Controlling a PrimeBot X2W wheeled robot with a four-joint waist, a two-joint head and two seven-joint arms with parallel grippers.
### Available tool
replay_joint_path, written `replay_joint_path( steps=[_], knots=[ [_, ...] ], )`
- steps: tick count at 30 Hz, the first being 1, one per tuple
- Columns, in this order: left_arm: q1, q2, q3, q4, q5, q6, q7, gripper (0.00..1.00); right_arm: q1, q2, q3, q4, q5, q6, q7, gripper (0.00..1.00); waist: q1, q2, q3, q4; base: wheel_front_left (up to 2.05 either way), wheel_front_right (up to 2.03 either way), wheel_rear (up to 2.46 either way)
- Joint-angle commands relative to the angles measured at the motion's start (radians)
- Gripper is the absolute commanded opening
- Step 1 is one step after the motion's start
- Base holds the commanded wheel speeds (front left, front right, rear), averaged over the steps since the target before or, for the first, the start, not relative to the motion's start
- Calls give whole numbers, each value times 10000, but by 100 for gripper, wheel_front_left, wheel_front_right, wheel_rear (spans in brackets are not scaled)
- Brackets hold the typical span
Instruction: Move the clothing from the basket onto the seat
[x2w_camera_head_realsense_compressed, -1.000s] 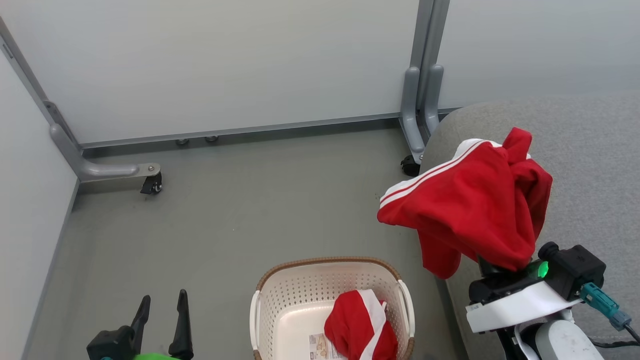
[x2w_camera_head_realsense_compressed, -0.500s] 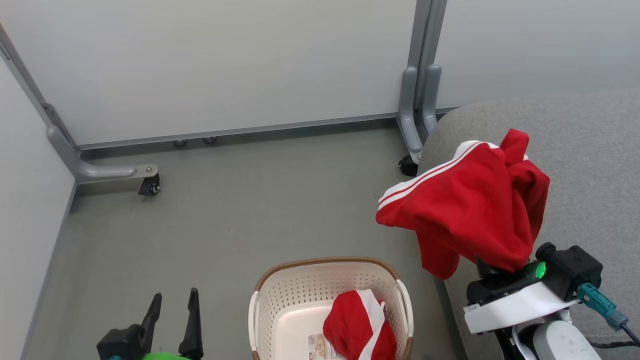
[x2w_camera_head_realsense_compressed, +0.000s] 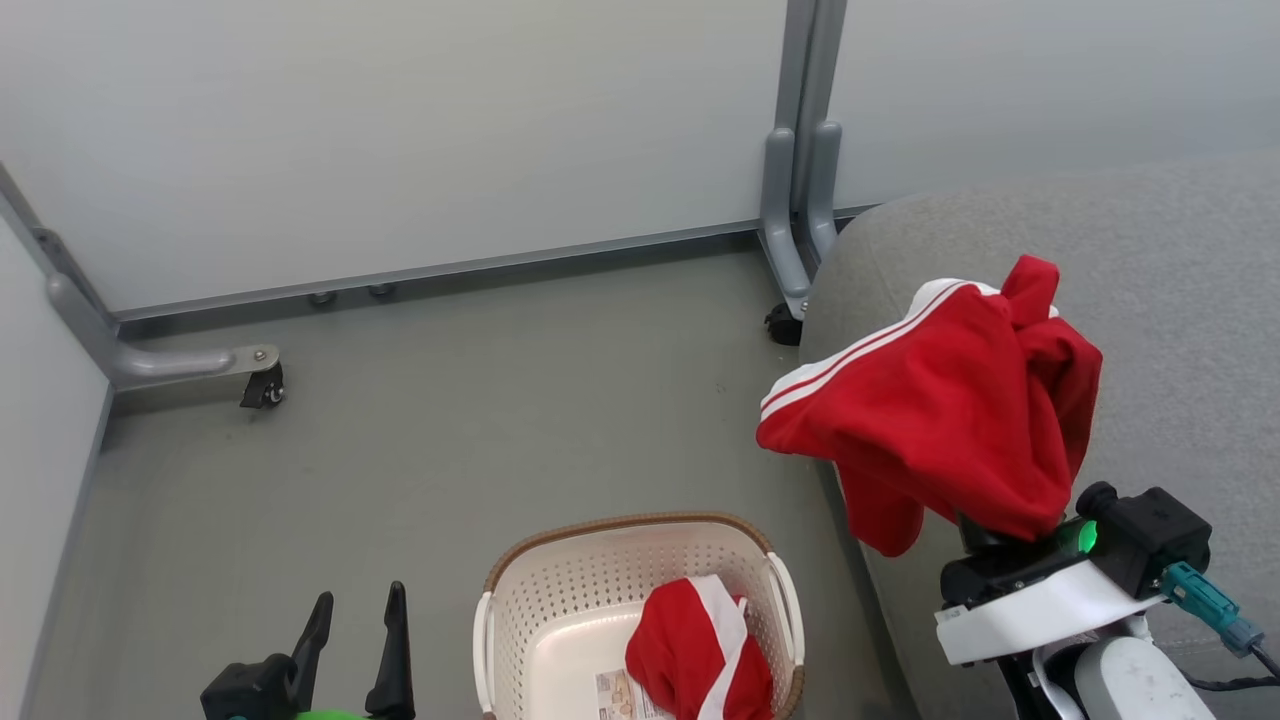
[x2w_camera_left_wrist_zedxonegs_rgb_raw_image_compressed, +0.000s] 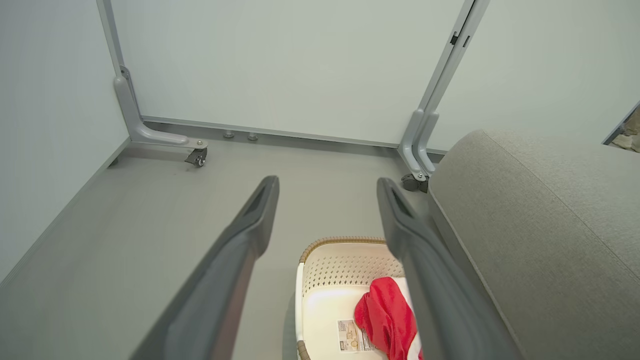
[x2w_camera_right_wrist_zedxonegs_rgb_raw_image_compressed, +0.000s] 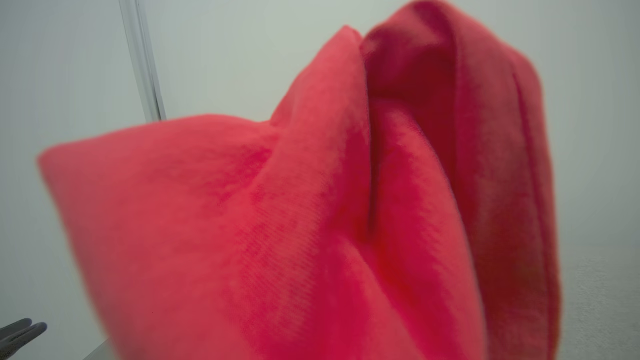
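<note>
No word, brand or number can be read anywhere; the one printed thing is a paper label lying flat on the bottom of the basket, at its near side, just left of the red garment in there; it carries small coloured pictures and lines of dark print, all too small to make out; the left wrist view shows it no more clearly.

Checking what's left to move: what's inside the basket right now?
One red and white garment lies bunched against the right side of the basket, overlapping a paper label on the bottom. Anything beneath the garment is hidden.
</note>
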Motion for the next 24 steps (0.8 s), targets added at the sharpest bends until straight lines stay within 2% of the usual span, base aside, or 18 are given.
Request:
replay_joint_path(
  steps=[1, 9, 24],
  knots=[
    [28, 20, 5, -64, -72, -20, 5, 100, -154, -67, -67, -64, -53, 1, -35, 0, 0, 0, 81, -353, 0, 0, 0],
    [-328, -17, -271, -235, -105, -19, 5, 100, -170, -138, -494, -147, -145, 1, -35, 0, 0, 0, 349, -1470, 0, 0, 0],
    [-819, -37, -639, -539, -96, -8, 5, 100, -310, -170, -1068, -352, -247, 1, -35, 0, 0, 0, 884, -4093, 0, 0, 0]
  ],
)
